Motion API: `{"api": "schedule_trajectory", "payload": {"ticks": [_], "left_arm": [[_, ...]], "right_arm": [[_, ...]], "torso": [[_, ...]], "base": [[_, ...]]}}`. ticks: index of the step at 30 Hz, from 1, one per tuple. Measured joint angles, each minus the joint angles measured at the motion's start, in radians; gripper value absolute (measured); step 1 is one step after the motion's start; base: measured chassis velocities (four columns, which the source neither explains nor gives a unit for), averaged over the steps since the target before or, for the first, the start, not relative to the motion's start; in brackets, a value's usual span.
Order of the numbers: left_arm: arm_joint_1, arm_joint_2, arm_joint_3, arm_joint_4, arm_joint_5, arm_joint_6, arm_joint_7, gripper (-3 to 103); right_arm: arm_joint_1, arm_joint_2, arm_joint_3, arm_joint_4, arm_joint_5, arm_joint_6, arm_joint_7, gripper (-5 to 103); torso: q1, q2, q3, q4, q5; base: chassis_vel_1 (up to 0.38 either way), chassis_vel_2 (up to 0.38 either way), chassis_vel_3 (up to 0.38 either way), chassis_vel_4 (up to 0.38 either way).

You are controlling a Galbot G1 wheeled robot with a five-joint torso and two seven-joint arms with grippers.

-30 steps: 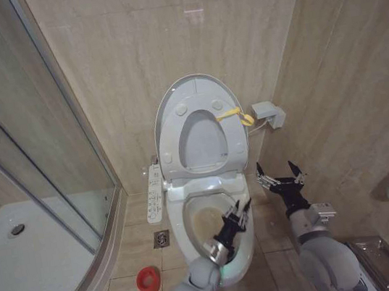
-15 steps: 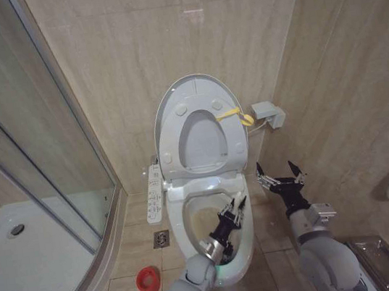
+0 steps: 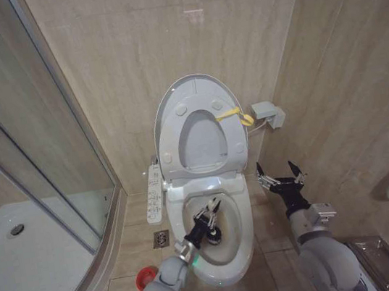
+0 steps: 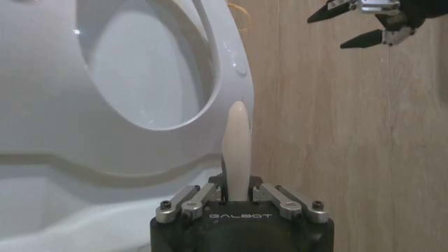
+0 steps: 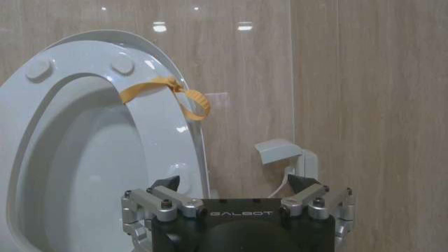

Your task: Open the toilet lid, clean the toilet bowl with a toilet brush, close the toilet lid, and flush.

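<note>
With the toilet lid [image 3: 199, 126] already propped up against the tiled wall, the left tool [image 3: 207, 220] is clamped on the toilet brush [image 4: 235, 147] and working its dark head inside the toilet bowl [image 3: 246, 244] — scrubbing is on, I'd say, and next calls for sweeping the stained inner wall. The right tool [image 3: 280, 176] hovers spread open beside the bowl; red cup holder [image 3: 147, 277] on the floor by the glass shower screen [image 3: 29, 163]

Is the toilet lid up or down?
Up. The toilet lid stands against the wall with the seat raised against it, so the bowl is open, and the left end effector holds the brush over it.
</note>
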Motion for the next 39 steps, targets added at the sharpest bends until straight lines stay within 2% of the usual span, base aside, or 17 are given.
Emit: {"api": "schedule_trajectory", "payload": {"ticks": [14,26,32,35,39], "left_arm": [[0.114,0.121,-0.029,-0.157,-0.003,0.022,-0.008,19],[0.221,0.178,-0.068,-0.263,-0.002,0.039,0.006,19],[0.219,0.162,-0.061,-0.283,-0.001,0.046,0.008,19],[0.155,0.117,-0.062,-0.246,0.000,0.045,-0.003,19],[0.118,0.091,-0.065,-0.223,-0.002,0.045,-0.005,19]], "right_arm": [[0.000,0.000,0.000,0.000,0.000,0.000,0.000,100],[0.000,0.000,0.000,0.000,0.000,0.000,0.000,100],[0.000,0.000,0.000,0.000,0.000,0.000,0.000,100],[0.000,0.000,0.000,0.000,0.000,0.000,0.000,100],[0.000,0.000,0.000,0.000,0.000,0.000,0.000,100]], "torso": [[0.000,0.000,0.000,-0.0002,0.0000],[0.000,0.000,0.000,0.0001,0.0001],[0.000,0.000,0.000,0.0001,0.0000],[0.000,0.000,0.000,-0.0005,0.0001],[0.000,0.000,0.000,-0.0003,0.0001]], "base": [[0.000,0.000,0.000,0.000],[0.000,0.000,0.000,0.000],[0.000,0.000,0.000,0.000],[0.000,0.000,0.000,0.000],[0.000,0.000,0.000,0.000]]}}
